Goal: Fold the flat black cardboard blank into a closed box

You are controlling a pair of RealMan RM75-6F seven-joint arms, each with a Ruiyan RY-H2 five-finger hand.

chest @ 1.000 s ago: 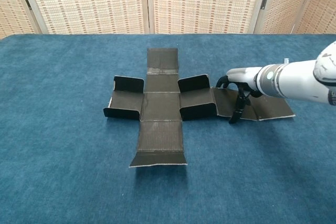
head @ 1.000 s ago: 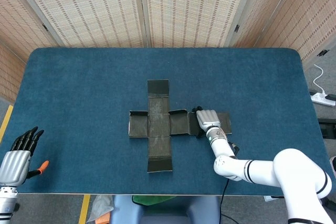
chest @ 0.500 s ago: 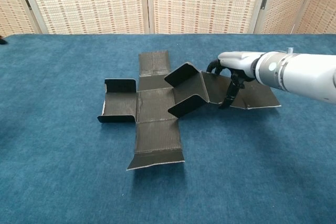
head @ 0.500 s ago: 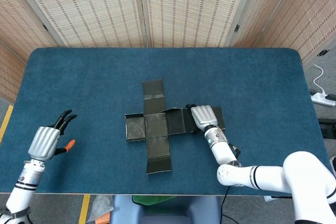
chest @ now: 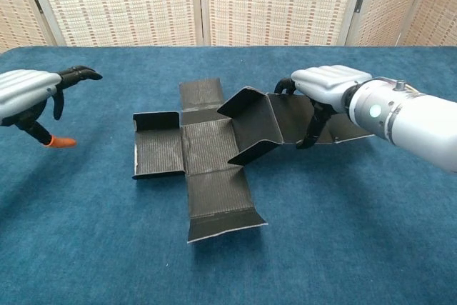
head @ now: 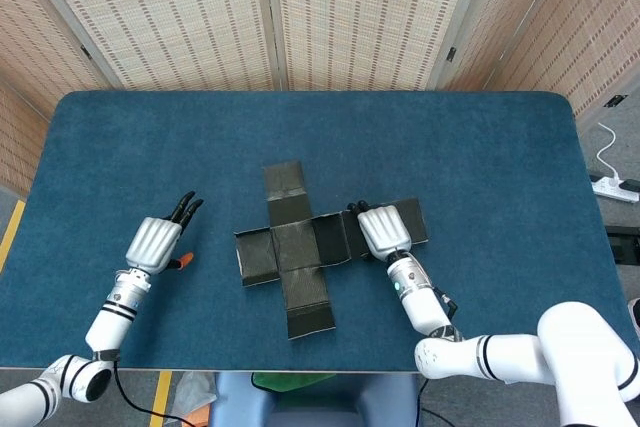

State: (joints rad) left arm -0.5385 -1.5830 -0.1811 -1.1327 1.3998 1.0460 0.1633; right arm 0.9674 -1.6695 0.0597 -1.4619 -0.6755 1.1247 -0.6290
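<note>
— since the earlier frames your flat black cross-shaped cardboard blank [chest: 203,158] has slid and turned a little toward the left of the blue felt-covered table [head: 480,157], and its right side panel [chest: 253,123] has tipped further up off the cloth. your left hand [chest: 32,94] has come in from the table's edge too.

— where does the blank sit now?

— near the table's middle, base flat, the near and far panels lying down, the left one with its end flap raised. only the right panel is lifted, tilted rather than upright.

— and the hands?

— your right hand [chest: 325,94] rests on the outer right panel, fingers curled over its edge. it looks like it's gripping that panel, though the contact underneath is hidden. your left hand hovers well apart from the blank, fingers loosely spread, grasping nothing.

— which step is this?

— by my reading, raising the first side wall. folding has barely begun. next you'd likely need to bring the left hand onto the base to pin it, because the blank slides on the cloth, then swing the right wall fully upright.
</note>
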